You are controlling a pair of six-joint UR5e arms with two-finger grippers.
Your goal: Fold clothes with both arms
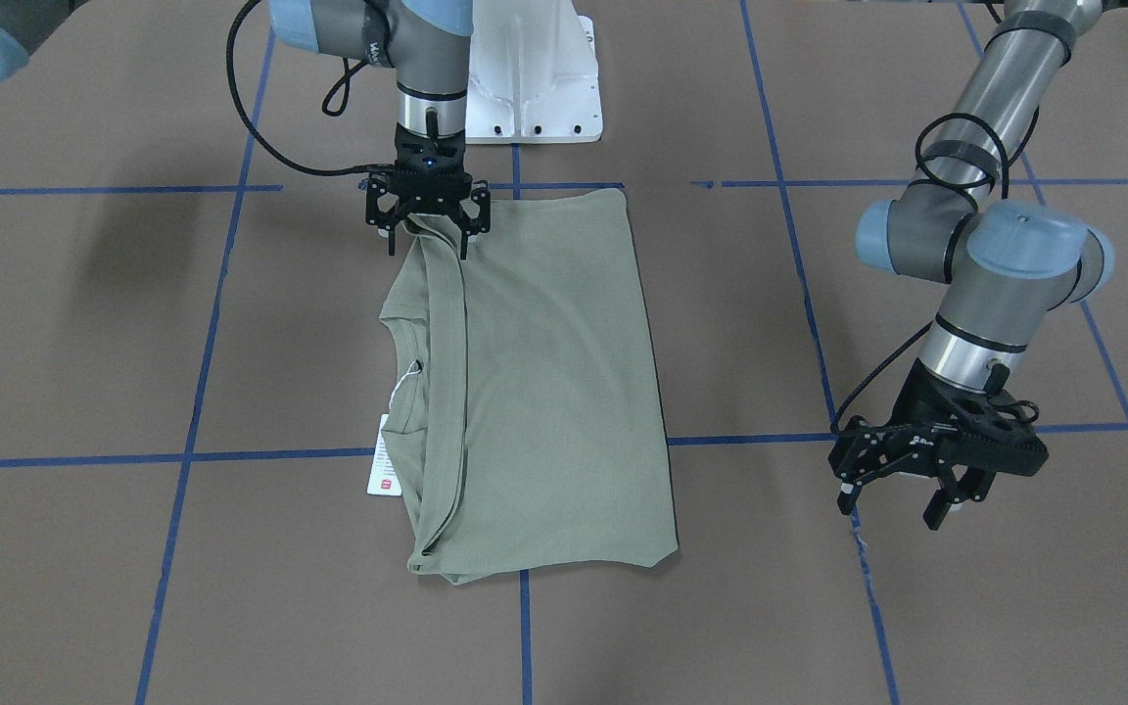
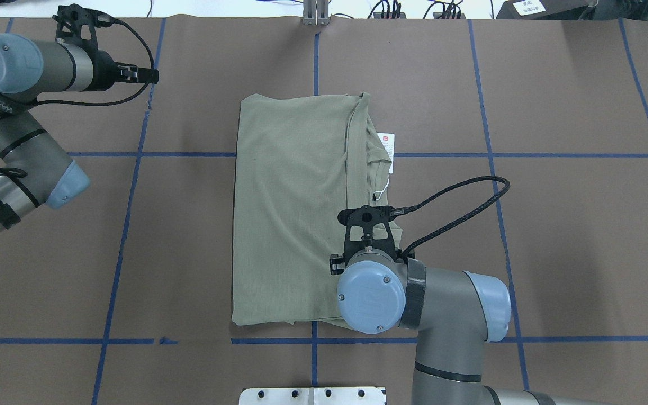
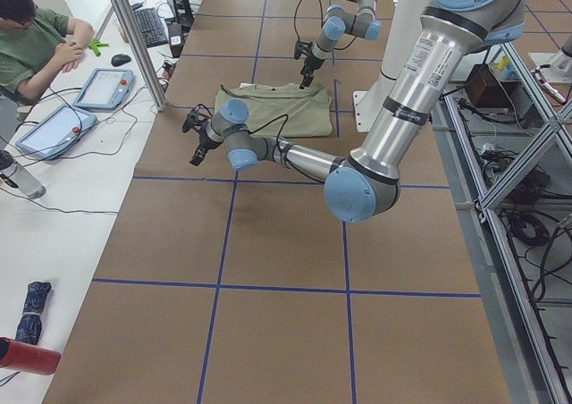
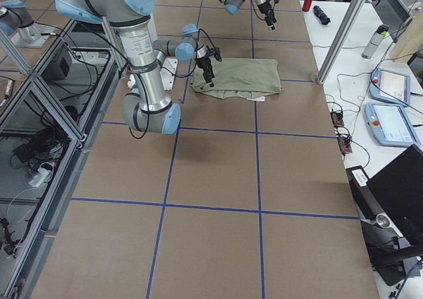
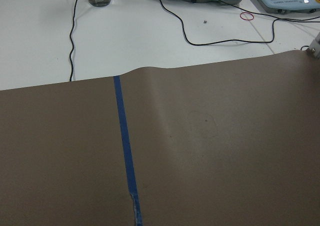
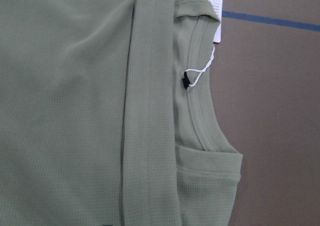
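Most done: shirt (image 1: 544,392) lies mid-frame, folded to a rectangle.
Remaining: probably a cross fold; tag (image 1: 386,458) sticks out.
Right gripper (image 1: 429,235): jaws apart, straddling shirt's upper-left edge, front view.
Left gripper (image 1: 902,494): spread, empty, lower right, well apart.

Right arm (image 2: 442,304), grey-and-silver, jointed, light blue joint caps: extended forward from base, elbow bent, wrist tilted. Right gripper (image 1: 430,233), black, two-fingered: pointed down at a tilt, set low, fingers spread apart. Left arm (image 1: 1000,88), same build: stretched far out to own side, wrist angled downward. Left gripper (image 1: 902,494), black: hung in air, tilted, jaws apart.
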